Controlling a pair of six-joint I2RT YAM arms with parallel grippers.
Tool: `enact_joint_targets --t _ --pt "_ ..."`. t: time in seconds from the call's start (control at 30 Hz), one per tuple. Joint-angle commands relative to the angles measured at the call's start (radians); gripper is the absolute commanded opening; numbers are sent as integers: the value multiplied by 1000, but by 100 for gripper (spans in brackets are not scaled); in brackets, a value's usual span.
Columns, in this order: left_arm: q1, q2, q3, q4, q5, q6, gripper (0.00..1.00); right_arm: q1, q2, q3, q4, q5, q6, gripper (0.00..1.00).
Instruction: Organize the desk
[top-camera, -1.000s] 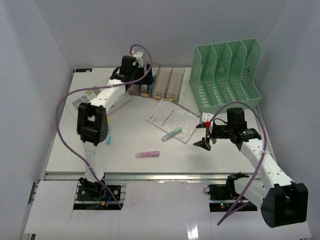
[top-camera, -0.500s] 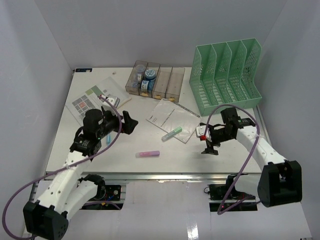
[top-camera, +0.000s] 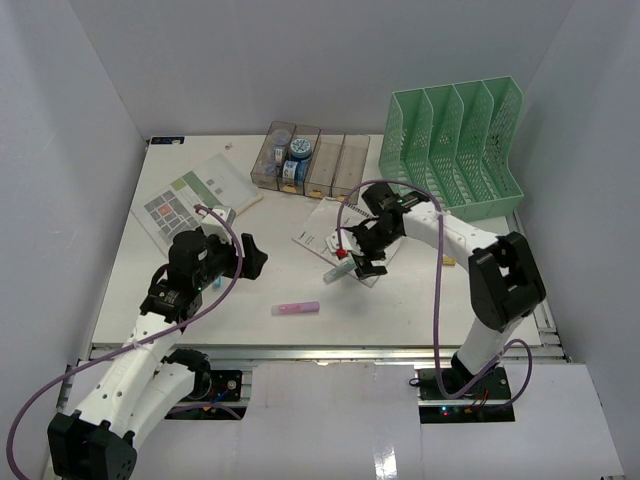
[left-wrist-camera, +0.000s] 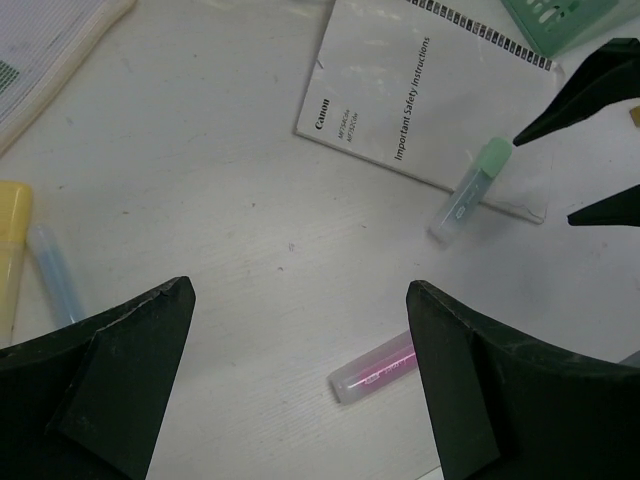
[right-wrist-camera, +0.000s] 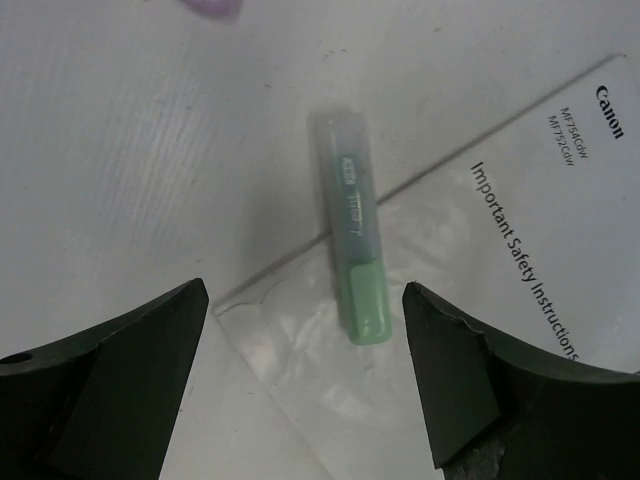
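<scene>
Right wrist: desk (right-wrist-camera: 120, 120) beneath right tool (right-wrist-camera: 300, 295)

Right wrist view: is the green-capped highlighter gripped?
No, the green-capped highlighter lies loose below the open right gripper, touching neither jaw.

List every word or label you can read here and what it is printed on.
"Canon": booklet, near its corner.
"Important Safety Instructions": same booklet.
Small model lines beneath "Canon": too small to trust.
Print on green marker and pink marker: blurred.
</scene>
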Motion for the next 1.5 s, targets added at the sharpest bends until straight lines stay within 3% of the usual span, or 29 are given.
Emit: enact_joint_targets --t 0.0,0.2,0.47,0.67,0.9,1.17,1.37,1.47 --pt "4 -38 22 -2 -59 13 98 43 134 157 19 102 99 82" --pt "4 -48 22 -7 -90 15 98 78 244 226 20 142 144 76" --pt "4 -49 26 -9 -94 13 98 90 285 197 32 149 160 64" --pt "4 -49 25 -9 -90 10 98 91 298 188 40 168 188 45" --pt "4 -28 18 8 -27 -2 98 89 250 174 58 132 229 33" --pt "4 -38 12 6 20 -37 98 51 218 296 74 52 463 16" --pt "4 -61 5 1 -12 -51 98 -28 337 651 95 54 850 11" --pt "4 -56 5 -3 -32 -51 98 -44 356 638 247 112 969 14"
